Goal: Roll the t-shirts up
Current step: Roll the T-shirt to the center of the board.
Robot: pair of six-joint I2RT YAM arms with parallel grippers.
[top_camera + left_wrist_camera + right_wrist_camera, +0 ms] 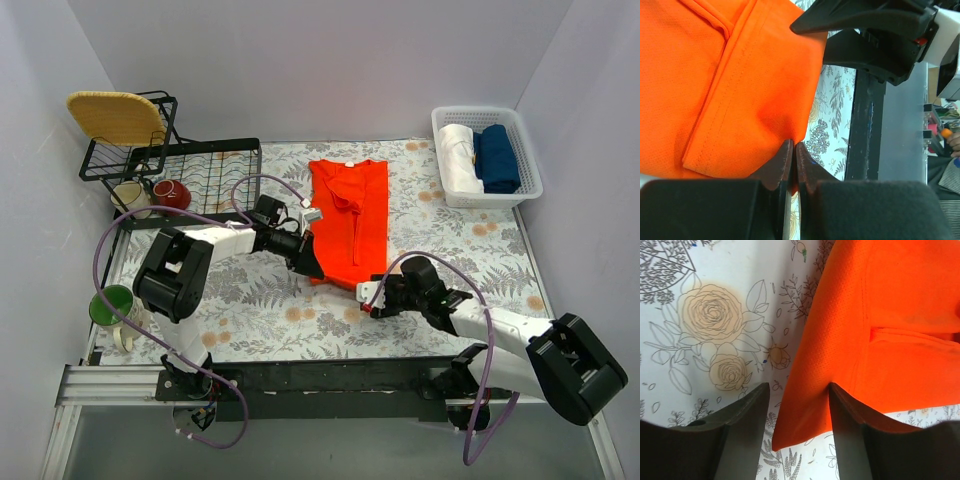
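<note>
A bright orange-red t-shirt (350,215), folded into a long strip, lies on the flowered tablecloth with its collar to the far side. My left gripper (313,268) is at its near left corner. In the left wrist view the left gripper (794,146) is shut on that corner of the t-shirt (715,85), and fabric shows between the fingertips. My right gripper (372,297) is at the near right corner and stands open. In the right wrist view the right gripper (797,387) straddles the hem corner of the t-shirt (880,315); one finger touches the cloth, the other stands apart.
A white basket (527,155) at the back right holds a white roll (460,155) and a dark blue roll (497,157). A black wire rack (215,165) with a yellow woven disc (115,117) stands back left, beside a cream mug (128,196) and a red mug (172,193). A green mug (112,305) sits at the left edge.
</note>
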